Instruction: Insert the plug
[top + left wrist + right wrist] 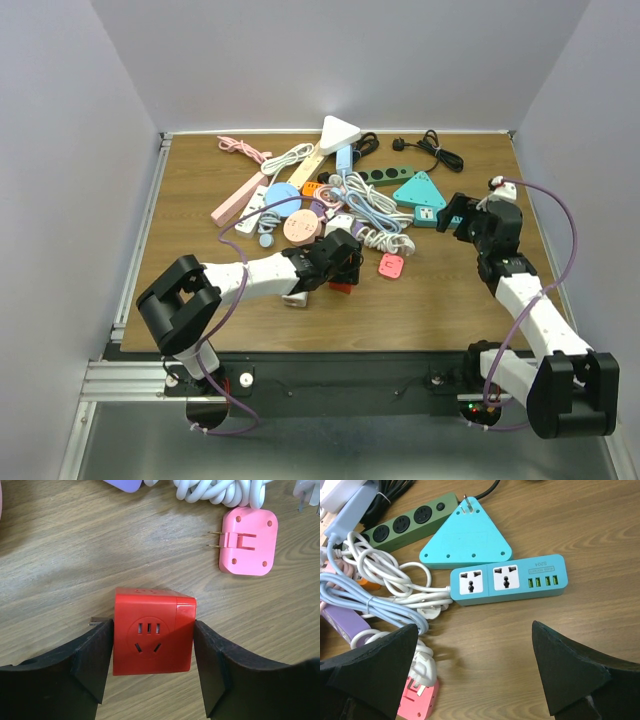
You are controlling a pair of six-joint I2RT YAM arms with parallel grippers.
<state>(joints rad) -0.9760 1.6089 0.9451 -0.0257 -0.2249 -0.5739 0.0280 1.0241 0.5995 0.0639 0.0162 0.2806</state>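
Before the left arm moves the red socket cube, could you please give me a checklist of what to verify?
1. Red socket cube centred in the left hand: ok, fingers sit against both sides.
2. Grip firmness: cannot tell.
3. Cube's socket face up and uncovered: ok.
4. Pink plug prongs exposed, clear of cables: ok.
5. Right hand holding a plug: not ok, it is open and empty above the teal power strip.
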